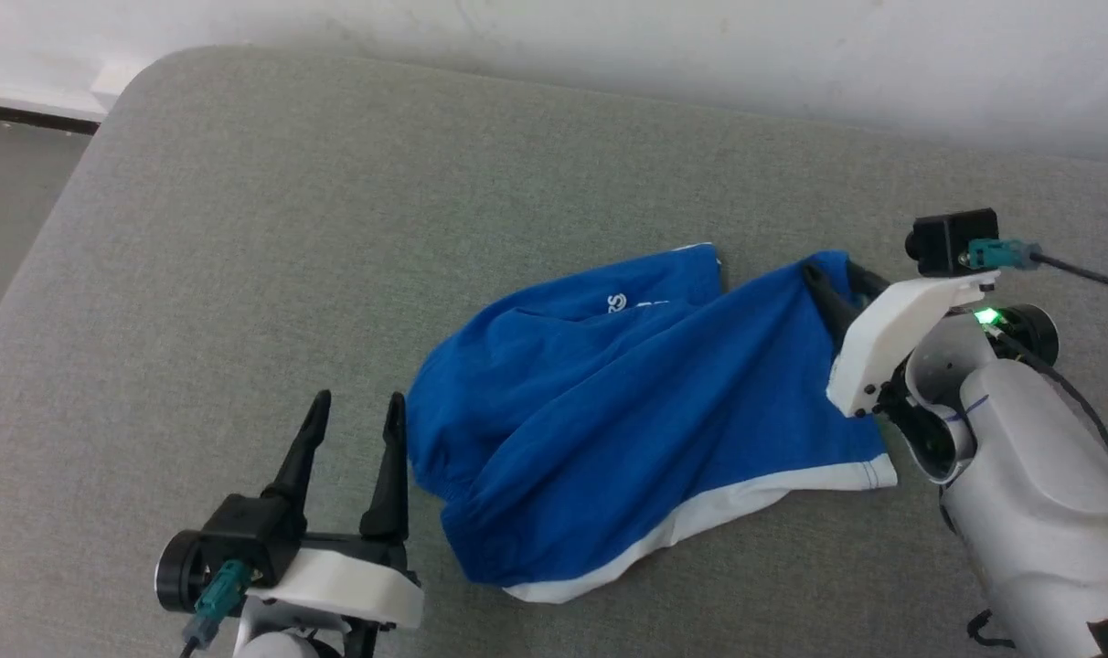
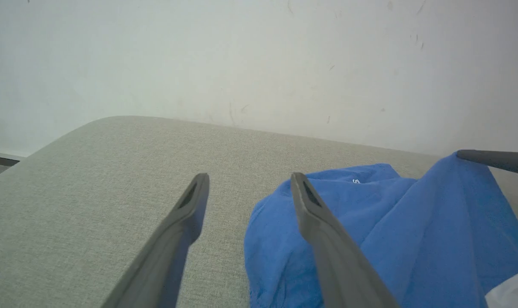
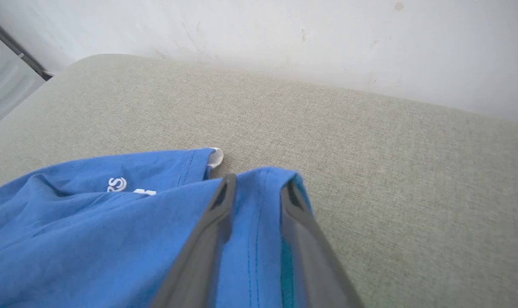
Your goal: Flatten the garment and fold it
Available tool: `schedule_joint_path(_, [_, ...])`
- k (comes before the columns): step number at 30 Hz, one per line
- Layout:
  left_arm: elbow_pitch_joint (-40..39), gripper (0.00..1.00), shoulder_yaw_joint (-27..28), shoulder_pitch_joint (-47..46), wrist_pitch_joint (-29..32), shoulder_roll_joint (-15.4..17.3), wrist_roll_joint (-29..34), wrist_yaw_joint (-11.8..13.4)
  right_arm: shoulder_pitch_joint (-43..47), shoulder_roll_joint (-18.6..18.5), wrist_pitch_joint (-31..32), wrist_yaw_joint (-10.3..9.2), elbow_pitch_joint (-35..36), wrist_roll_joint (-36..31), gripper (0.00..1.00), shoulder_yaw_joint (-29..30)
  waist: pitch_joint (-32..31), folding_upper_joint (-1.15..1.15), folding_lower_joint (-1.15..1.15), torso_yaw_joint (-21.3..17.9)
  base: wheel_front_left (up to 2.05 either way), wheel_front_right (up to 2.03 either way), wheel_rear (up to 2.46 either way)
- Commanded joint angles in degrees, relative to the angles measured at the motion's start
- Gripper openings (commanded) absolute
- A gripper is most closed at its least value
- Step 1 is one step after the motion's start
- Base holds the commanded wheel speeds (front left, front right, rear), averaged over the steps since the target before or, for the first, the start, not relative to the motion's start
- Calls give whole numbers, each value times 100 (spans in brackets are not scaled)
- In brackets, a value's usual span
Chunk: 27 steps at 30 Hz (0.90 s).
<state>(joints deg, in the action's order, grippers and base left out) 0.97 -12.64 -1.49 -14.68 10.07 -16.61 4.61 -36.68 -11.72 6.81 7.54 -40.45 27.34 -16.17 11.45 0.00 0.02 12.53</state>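
**Shorts bunched up, right pincer's opening at a leg corner**

The garment [image 1: 627, 411] lies crumpled in the middle of the grey cushion [image 1: 243, 228]. The gathered waist is toward your left and the legs point far-right, so the long axis runs diagonally from near-left to far-right. Your right gripper [image 3: 259, 182] is opening at the far leg's corner, tenting the cloth up. Your left gripper [image 1: 359, 402] is spread and empty, just beside the waistband, so it's nearer that end. I'd grab the waist there and stretch along that diagonal.
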Motion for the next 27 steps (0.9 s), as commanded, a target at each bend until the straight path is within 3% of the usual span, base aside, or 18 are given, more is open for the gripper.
schedule_joint_path(1, [51,100,69,-21,-31,-19,64,-8,99,-11,-359,-5,26,55,100,-48,-115,0,-2,-57,0,0,0])
schedule_joint_path(6, [160,100,241,228,-31,52,76,42,623,-136,-1535,-5,208,-128,100,-83,-538,0,-2,-292,0,0,0])
schedule_joint_path(12, [113,100,360,561,229,210,-33,98,1355,-179,-2013,-5,679,-484,100,200,-1015,0,-2,-529,0,0,0])
schedule_joint_path(19, [-316,100,455,1021,1232,398,-520,19,2678,29,-1734,-5,2018,-1064,100,785,-1374,0,-2,-770,0,0,0])
schedule_joint_path(27, [-963,100,100,1306,3268,728,-1034,-125,3893,457,-854,-5,3831,-1562,100,1317,-1394,0,-2,-1036,0,0,0])
